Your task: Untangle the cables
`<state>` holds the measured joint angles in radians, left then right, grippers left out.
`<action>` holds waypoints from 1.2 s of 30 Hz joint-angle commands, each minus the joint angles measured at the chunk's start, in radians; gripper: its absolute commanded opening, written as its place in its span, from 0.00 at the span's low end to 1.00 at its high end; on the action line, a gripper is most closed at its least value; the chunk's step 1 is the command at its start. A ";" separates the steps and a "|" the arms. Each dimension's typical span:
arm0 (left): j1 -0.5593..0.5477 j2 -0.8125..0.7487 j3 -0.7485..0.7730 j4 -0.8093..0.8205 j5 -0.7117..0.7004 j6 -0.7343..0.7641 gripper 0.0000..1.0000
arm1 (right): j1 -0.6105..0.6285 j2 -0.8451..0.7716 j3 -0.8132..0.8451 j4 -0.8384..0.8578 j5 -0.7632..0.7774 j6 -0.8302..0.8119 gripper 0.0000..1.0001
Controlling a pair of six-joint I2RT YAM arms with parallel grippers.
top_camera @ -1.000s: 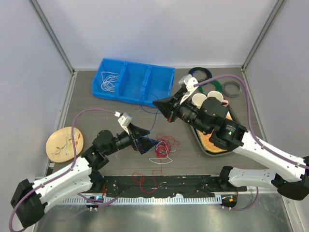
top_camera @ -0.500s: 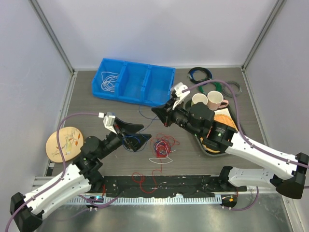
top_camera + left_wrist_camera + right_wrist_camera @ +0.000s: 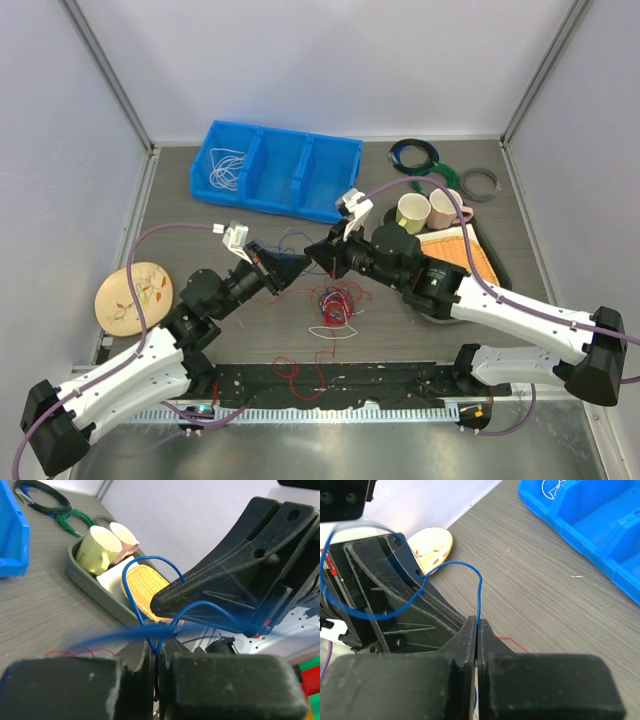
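The cables [image 3: 335, 305] lie at my jaws' 5 o'clock. From them, the bin [image 3: 275, 170] sits at 11 and the plate [image 3: 133, 297] at 9. The tray [image 3: 496, 265] is probably at 2.

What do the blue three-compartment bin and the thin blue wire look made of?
Blue three-compartment bin: probably moulded plastic, given its uniform colour, thin rigid walls and faint sheen. Thin blue wire: likely plastic insulation, smooth and glossy; it holds springy arcs.

Table [image 3: 180, 215]: matt grey wood-grain surface. Tray [image 3: 89, 580]: matt grey plastic. Mat [image 3: 145, 582] inside the tray: coarse orange weave. Blue bin [image 3: 275, 170] left of the tray: smooth glossy plastic. Blue cable [image 3: 479, 592]: smooth, slightly glossy sheath. Left gripper [image 3: 157, 650] and right gripper [image 3: 477, 630]: matt black plastic, scuffed.
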<state>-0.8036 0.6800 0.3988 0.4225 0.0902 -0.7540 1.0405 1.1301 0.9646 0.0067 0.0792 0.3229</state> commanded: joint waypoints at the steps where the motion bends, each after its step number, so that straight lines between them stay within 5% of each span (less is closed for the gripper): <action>1: -0.003 -0.022 0.037 0.038 -0.047 0.010 0.00 | 0.000 -0.041 -0.016 0.064 0.036 0.044 0.02; 3: -0.003 -0.037 0.044 -0.013 -0.076 0.024 0.00 | 0.001 -0.050 -0.020 0.036 0.085 0.047 0.09; 8: -0.003 -0.054 0.136 -0.384 -0.407 0.028 0.00 | 0.001 -0.085 -0.064 -0.032 0.279 0.053 0.52; 11: -0.002 -0.022 0.216 -0.603 -0.628 -0.014 0.00 | 0.000 -0.134 -0.128 -0.031 0.419 0.074 0.66; 16: 0.040 0.084 0.300 -0.680 -0.693 -0.012 0.00 | 0.000 -0.228 -0.260 -0.034 0.609 0.131 0.85; 24: 0.401 0.444 0.498 -0.567 -0.304 0.033 0.00 | 0.000 -0.442 -0.434 -0.034 0.669 0.139 0.99; 31: 0.465 0.849 0.964 -0.723 -0.279 0.177 0.00 | 0.000 -0.596 -0.518 -0.028 0.740 0.136 1.00; 36: 0.477 1.067 1.164 -0.778 -0.354 0.189 0.01 | 0.000 -0.681 -0.553 -0.030 0.778 0.122 1.00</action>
<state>-0.3386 1.6524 1.4399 -0.2863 -0.2276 -0.6182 1.0393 0.5056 0.4286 -0.0616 0.7803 0.4473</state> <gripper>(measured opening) 0.031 0.995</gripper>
